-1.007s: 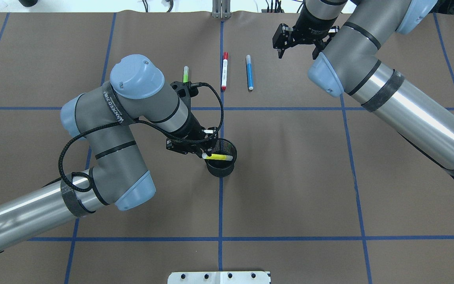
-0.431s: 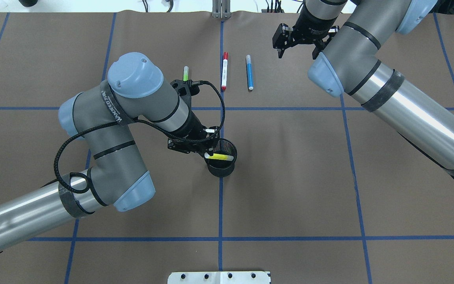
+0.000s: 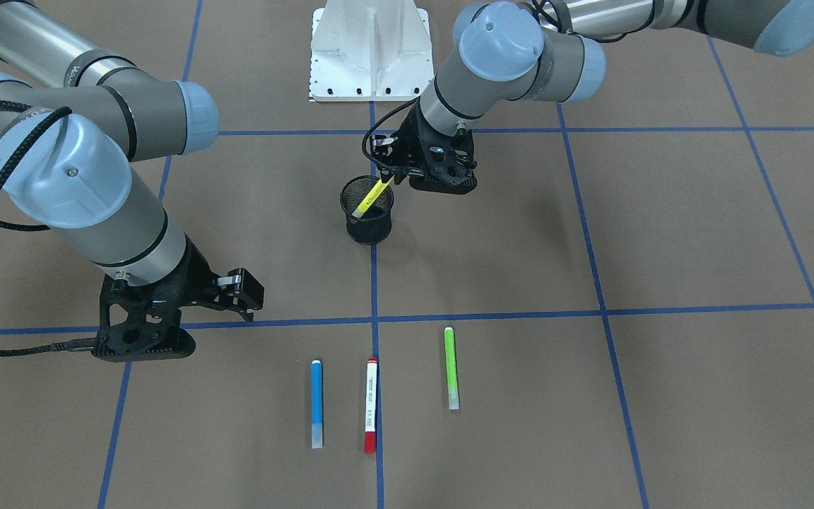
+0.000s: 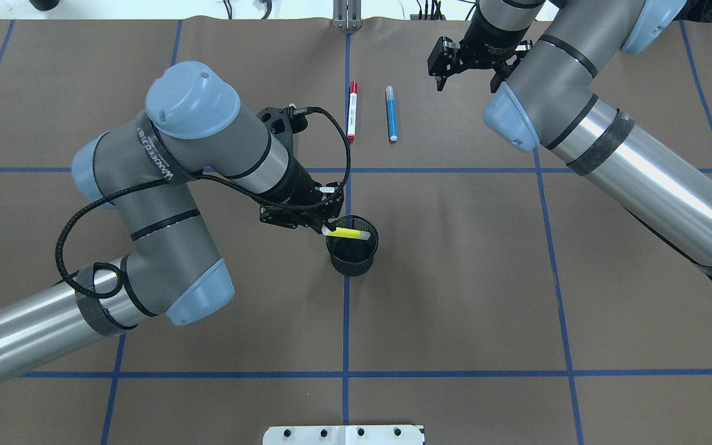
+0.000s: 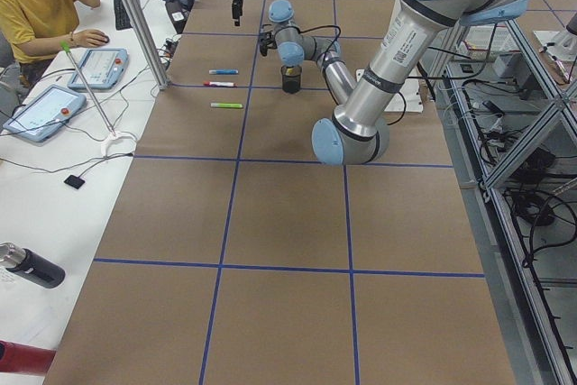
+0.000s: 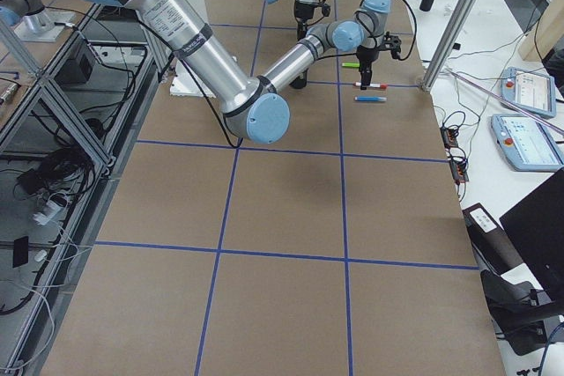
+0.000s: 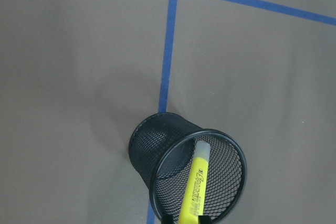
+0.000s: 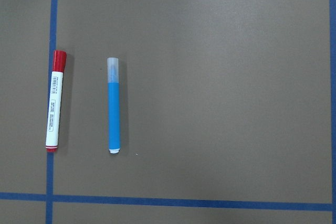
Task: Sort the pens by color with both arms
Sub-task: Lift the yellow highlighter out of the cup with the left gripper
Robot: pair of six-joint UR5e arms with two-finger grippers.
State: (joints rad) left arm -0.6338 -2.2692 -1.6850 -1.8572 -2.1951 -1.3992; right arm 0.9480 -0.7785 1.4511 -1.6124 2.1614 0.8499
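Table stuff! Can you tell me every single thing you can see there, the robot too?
yellow pen: one, yellow, leaning in the mesh cup, top end in the left tool
blue pen: one, blue, lying flat on the far side from the robot
red-capped pen: one, white with a red cap, flat, next to the blue pen
green pen: one, lime green, flat, on the red-capped pen's other side
mesh cup: one, black, mid-table
table: one, brown with blue lines
base plate: one, white, at the robot's edge
left arm: one, grey and silver, reaching to the cup
right arm: one, grey and silver, reaching towards the pens
left tool: one, black, shut on the yellow pen
right tool: one, black, open, empty, near the blue pen
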